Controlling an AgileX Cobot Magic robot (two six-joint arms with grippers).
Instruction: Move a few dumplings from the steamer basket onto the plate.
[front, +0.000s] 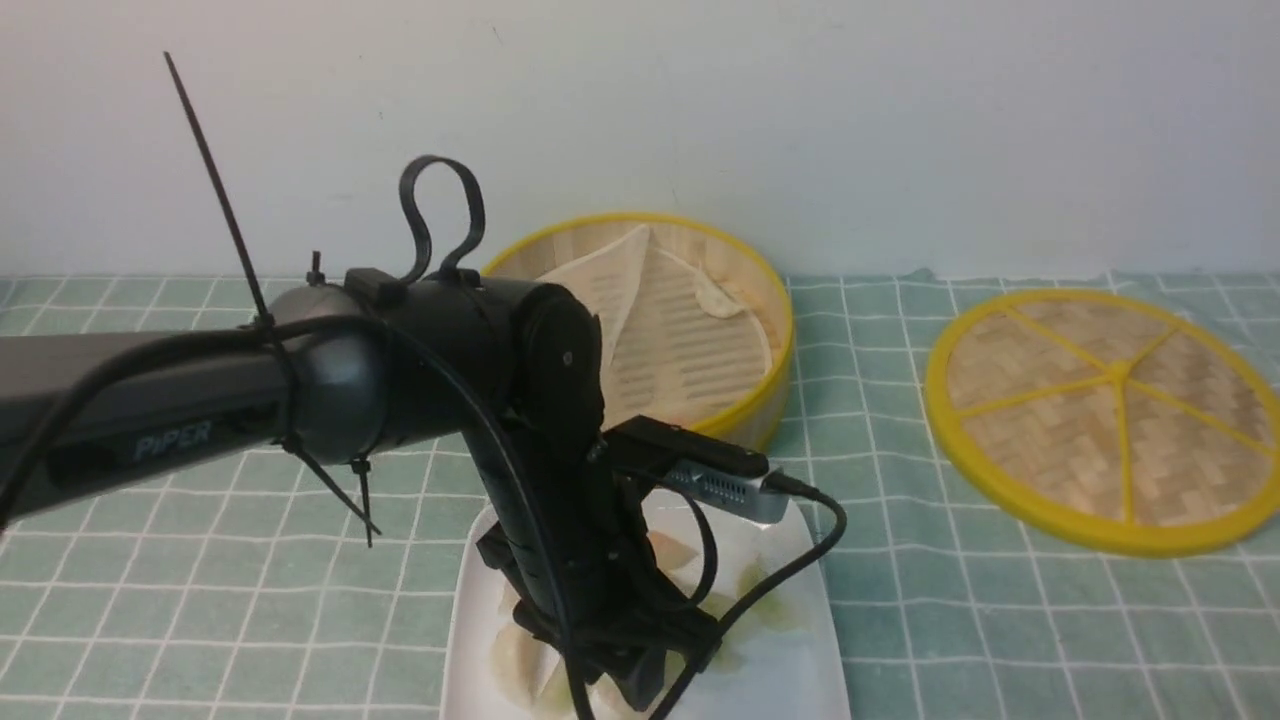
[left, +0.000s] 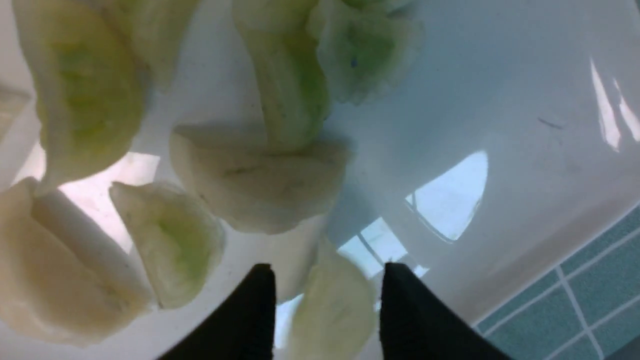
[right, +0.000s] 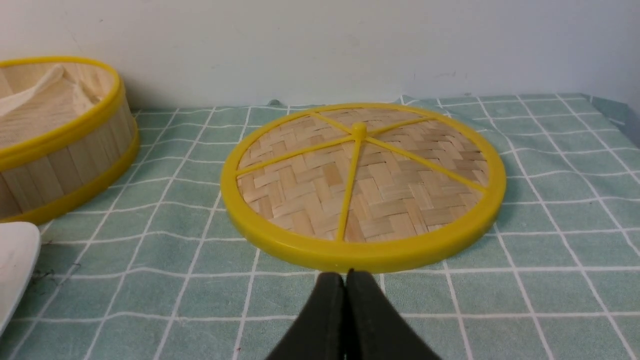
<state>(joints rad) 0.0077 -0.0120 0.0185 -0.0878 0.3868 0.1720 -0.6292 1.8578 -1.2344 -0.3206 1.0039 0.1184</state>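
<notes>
The white plate (front: 800, 660) lies at the front centre, and its bare glossy surface shows in the left wrist view (left: 500, 100). Several whitish dumplings with green filling (left: 260, 175) lie on it. My left gripper (left: 327, 272) hangs low over the plate with its jaws apart. One dumpling (left: 332, 310) lies between them, with a gap on one side. In the front view the left gripper (front: 640, 685) shows over the plate. The steamer basket (front: 700, 330) stands behind the plate, its paper liner crumpled. My right gripper (right: 345, 275) is shut and empty.
A flat woven lid with a yellow rim (front: 1110, 410) lies on the green checked cloth at the right, just beyond my right gripper (right: 360, 185). The basket's wall (right: 65, 150) and a plate corner (right: 15, 265) also show in the right wrist view.
</notes>
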